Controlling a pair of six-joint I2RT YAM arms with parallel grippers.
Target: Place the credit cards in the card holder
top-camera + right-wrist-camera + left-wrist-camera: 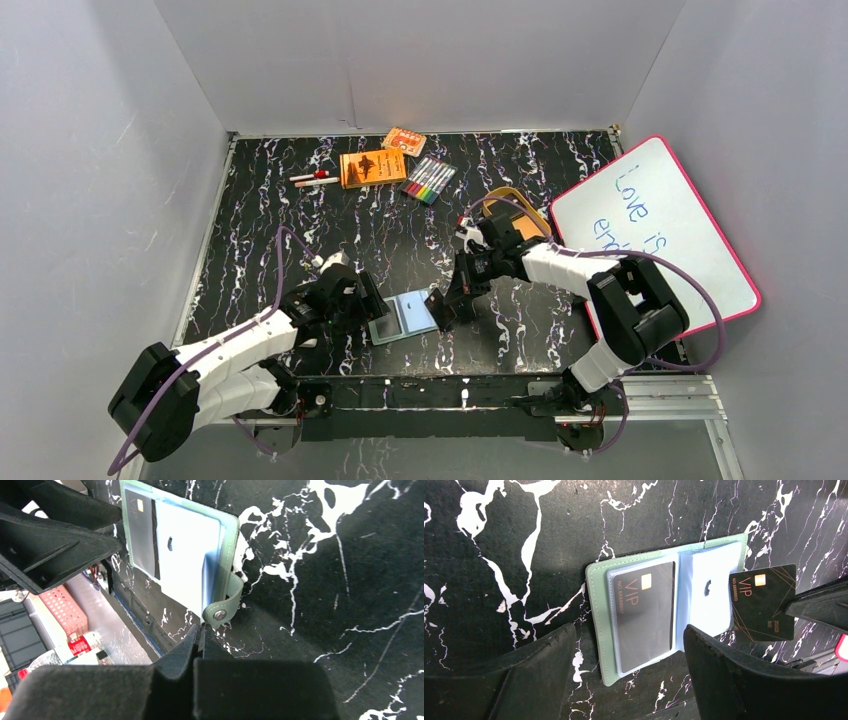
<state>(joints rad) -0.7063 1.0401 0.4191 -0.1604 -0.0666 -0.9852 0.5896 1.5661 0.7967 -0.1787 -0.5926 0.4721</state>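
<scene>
The right gripper, at the lower middle of its own wrist view, has its jaws pressed together. The left wrist view shows what they pinch: the held card, gripped by the middle of its right-hand edge at the right of that frame, face up with its gold chip toward the top. The card's left edge overlaps the right border of the empty sleeve; I cannot tell whether it touches the sleeve or hangs just above it. The left gripper has its jaws wide apart with nothing gripped, one finger on each side of the lower part of the open card holder. The holder lies flat at frame centre on the black marbled table. The stowed card already sits in the left-hand sleeve, so I judge this step to be seating the second card. To do it well, the card probably needs to come in low and nearly flat, its leading edge square to the sleeve, so one corner does not catch and buckle the thin plastic. The sleeve's mouth is not plain to see, though a small dark notch midway across the page may mark it. The holder is light and looks likely to skid under a push, so the left fingers could press or brace it. The snap tab curls up at the holder's edge nearest the right gripper and should be kept clear of the card's path.
</scene>
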